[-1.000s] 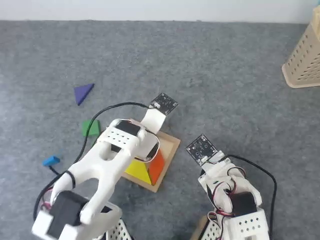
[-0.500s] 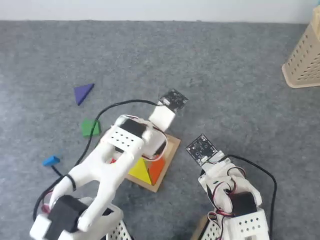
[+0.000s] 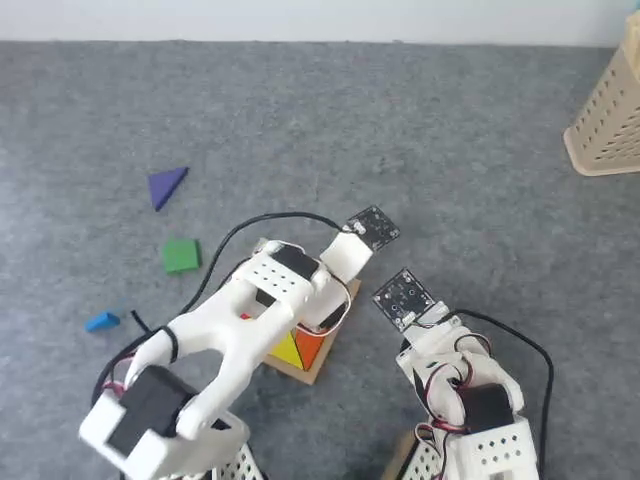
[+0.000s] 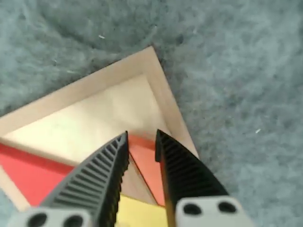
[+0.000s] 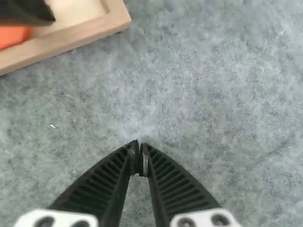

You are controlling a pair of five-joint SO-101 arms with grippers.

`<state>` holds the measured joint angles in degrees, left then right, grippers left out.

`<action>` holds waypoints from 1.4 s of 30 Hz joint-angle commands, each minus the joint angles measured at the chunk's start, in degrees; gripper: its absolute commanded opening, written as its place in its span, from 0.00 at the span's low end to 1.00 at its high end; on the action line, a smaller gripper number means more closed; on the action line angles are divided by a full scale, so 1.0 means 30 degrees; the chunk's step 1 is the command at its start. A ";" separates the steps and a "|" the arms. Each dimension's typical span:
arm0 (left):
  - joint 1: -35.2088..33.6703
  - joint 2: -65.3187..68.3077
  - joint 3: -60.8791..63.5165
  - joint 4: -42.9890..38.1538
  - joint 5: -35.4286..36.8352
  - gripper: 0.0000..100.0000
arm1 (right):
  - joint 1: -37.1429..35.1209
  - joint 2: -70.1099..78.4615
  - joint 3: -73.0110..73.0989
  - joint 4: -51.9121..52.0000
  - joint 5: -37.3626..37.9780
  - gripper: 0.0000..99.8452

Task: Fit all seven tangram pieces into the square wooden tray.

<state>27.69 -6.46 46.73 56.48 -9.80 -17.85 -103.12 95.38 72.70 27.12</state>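
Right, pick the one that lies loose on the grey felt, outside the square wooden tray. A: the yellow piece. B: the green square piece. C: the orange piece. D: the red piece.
B: the green square piece lies on the grey felt, apart from the square wooden tray, whereas the yellow piece, the orange piece and the red piece lie inside it.
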 commanded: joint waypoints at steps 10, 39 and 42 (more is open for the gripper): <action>-0.0410 -0.7092 0.2154 0.1114 -0.0322 0.09 | 0.0015 -0.0278 0.0352 0.0103 -0.0117 0.01; -1.7172 0.6623 -0.8982 0.1377 0.4278 0.30 | 0.0015 -0.0278 0.0352 0.0103 -0.0117 0.01; -1.7524 0.6681 -0.9099 0.1377 0.4249 0.30 | 0.0015 -0.0278 0.0352 0.0103 -0.0117 0.01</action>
<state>-23.47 13.85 21.49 61.76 2.15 -17.85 -103.12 95.38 72.70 27.12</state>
